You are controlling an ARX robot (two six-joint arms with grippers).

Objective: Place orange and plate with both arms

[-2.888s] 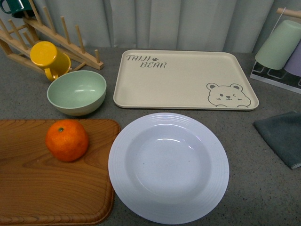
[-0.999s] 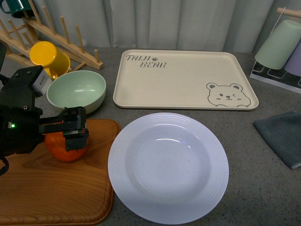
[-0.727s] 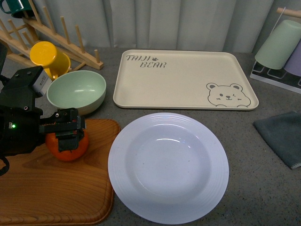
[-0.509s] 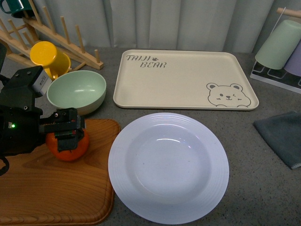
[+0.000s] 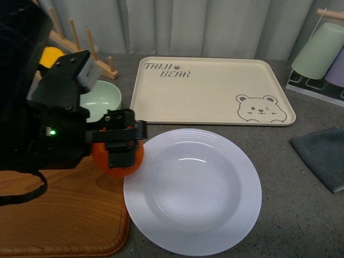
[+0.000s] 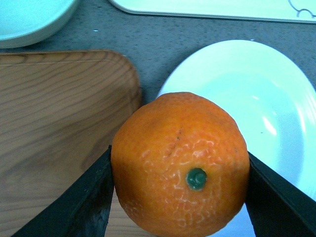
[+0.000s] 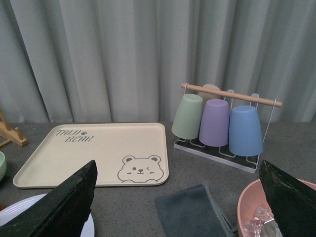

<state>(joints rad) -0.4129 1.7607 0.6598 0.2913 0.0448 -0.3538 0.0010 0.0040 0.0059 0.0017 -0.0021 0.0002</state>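
The brown wooden cutting board (image 5: pixel 54 215) lies at the left, with the large round white ribbed plate (image 5: pixel 244 209) just beside it. The left gripper (image 5: pixel 121 148) is closed around the small bright-orange mandarin (image 6: pixel 180 158) and holds it at the plate's left rim, probably so it can go into the plate. The right gripper (image 7: pixel 177 202) hangs with its jaws wide apart and empty, far from both.

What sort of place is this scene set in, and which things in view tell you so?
Probably a kitchen counter, or a mock-up of one: a wooden cutting board, a white plate and tumblers upturned on a rack all point to food and dish handling.
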